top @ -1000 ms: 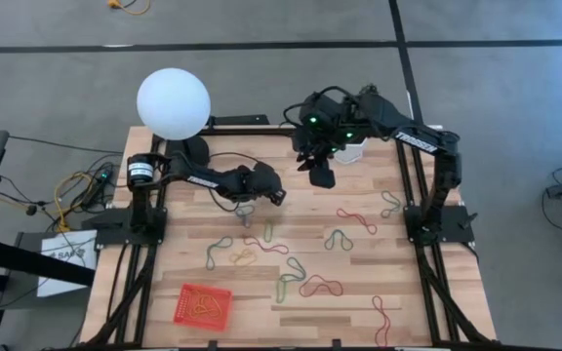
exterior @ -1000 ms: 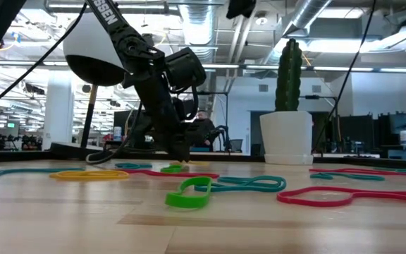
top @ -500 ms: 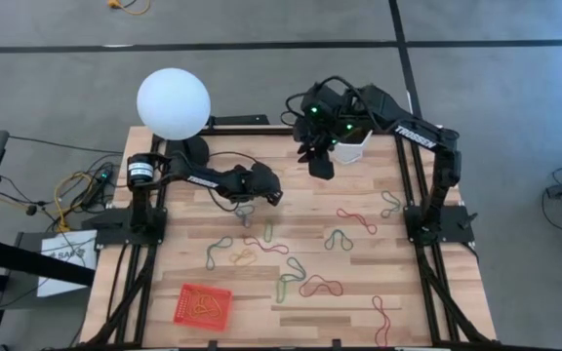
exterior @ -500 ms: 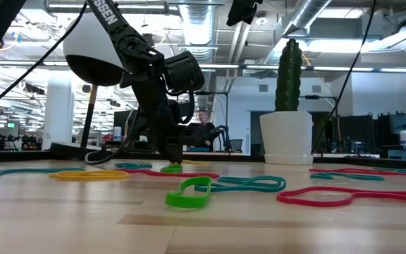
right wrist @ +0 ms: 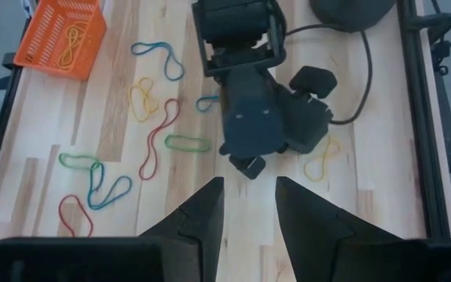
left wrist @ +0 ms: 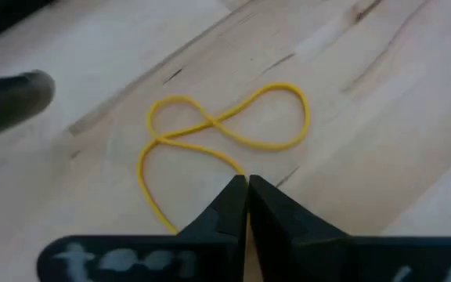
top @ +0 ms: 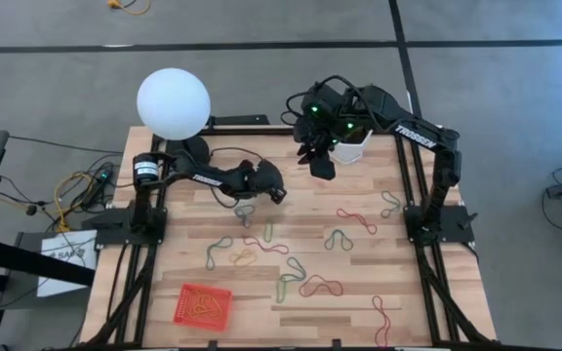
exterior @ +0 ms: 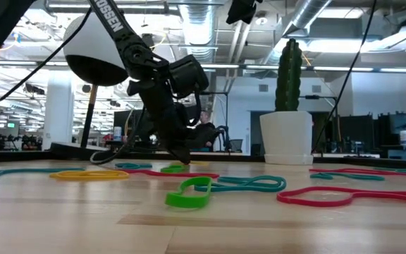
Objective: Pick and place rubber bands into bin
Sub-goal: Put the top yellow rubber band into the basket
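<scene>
Rubber bands (top: 320, 286) – loose loops in red, green, blue and tan, strewn over centre and lower right of the high view. One yellow rubber band (left wrist: 208, 121) lies flat under the left gripper (left wrist: 247, 184), whose jaws have just snapped together on its edge (apparently pinched, not yet lifted) – so the pick looks made and the carry pending. Bin (top: 185, 292): lower left, already holding bands. Right gripper (right wrist: 249, 184): parted, empty, upper centre. Surface: pale wood table (top: 359, 312); cactus pot (exterior: 286, 137), open workshop behind.
</scene>
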You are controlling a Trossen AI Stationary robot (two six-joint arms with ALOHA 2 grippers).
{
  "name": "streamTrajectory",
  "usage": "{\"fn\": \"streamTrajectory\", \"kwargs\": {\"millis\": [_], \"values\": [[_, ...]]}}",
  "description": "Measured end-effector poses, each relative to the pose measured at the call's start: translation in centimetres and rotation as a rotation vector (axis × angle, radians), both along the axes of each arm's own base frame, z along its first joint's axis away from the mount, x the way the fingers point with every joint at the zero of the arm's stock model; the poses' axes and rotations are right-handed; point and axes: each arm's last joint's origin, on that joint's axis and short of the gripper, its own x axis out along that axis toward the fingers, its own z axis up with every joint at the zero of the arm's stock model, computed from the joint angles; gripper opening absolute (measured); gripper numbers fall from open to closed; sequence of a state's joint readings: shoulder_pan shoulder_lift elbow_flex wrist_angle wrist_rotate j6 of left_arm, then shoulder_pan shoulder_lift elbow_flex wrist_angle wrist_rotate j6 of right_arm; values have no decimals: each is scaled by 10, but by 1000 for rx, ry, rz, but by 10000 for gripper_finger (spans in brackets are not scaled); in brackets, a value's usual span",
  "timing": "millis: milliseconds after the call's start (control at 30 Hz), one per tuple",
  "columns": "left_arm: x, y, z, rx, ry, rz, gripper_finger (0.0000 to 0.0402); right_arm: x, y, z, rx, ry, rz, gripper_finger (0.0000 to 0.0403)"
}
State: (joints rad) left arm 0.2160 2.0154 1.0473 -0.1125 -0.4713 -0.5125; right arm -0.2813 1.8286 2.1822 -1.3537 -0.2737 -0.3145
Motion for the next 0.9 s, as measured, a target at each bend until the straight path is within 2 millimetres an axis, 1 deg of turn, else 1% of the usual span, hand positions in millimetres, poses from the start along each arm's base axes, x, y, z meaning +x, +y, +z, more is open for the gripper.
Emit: {"fn": "streamTrajectory", "kwargs": {"millis": [67, 167, 233, 300, 367, 433, 500, 600, 667, 733, 800, 900], "values": [[-1, -8, 11, 22, 6, -46, 1, 0, 0, 0, 0, 0, 0, 113], [-9, -23, 38, 6, 20, -141, 0, 0, 0, 0, 1, 4, 0, 113], [-11, -32, 69, 21, -59, -178, 0, 0, 0, 0, 2, 6, 0, 113], [-20, -38, 99, 57, -95, -194, 0, -1, 0, 0, 14, 5, 1, 113], [-31, -48, 120, 68, -109, -228, 0, 0, 0, 0, 17, 3, 1, 113], [-46, -63, 145, 50, -150, -289, 0, 0, 0, 0, 18, 3, 1, 113], [-64, -76, 171, 15, -200, -347, 0, 0, 0, 0, 24, 2, -5, 113], [-96, -95, 198, -52, -240, -428, 0, 0, 1, 0, 29, 1, -12, 113], [-118, -109, 215, -125, -297, -502, 0, 0, 0, 0, 29, 1, -12, 113], [-139, -124, 229, -187, -350, -579, 0, 0, 0, 0, 28, -1, -11, 113], [-157, -136, 238, -224, -371, -677, 0, 3, 1, -2, 27, -2, -7, 113], [-182, -156, 247, -285, -368, -898, 0, 5, 1, -3, 25, -1, 0, 113]]}}
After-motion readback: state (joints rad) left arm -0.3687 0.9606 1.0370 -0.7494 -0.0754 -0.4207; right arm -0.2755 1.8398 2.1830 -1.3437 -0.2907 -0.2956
